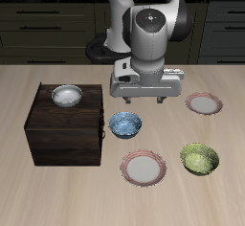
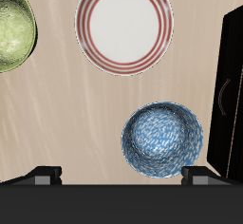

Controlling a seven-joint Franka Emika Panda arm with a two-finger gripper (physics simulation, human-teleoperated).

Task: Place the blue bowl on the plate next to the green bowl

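Observation:
The blue bowl (image 1: 124, 124) (image 2: 162, 139), mottled blue and white, sits on the table beside the dark box. The plate (image 1: 145, 167) (image 2: 124, 25) with the reddish-pink rim lies nearer the table's front edge, next to the yellow-green bowl (image 1: 199, 158) (image 2: 11, 28). My gripper (image 1: 141, 100) (image 2: 121, 176) hangs open and empty above the table, a little behind and above the blue bowl, not touching it. Both fingertips (image 2: 46, 174) show wide apart in the wrist view.
A dark wooden box (image 1: 65, 124) (image 2: 233, 85) stands right beside the blue bowl, with a plain whitish-grey bowl (image 1: 67, 96) on top. A second pink-rimmed plate (image 1: 203, 102) lies farther back, behind the green bowl.

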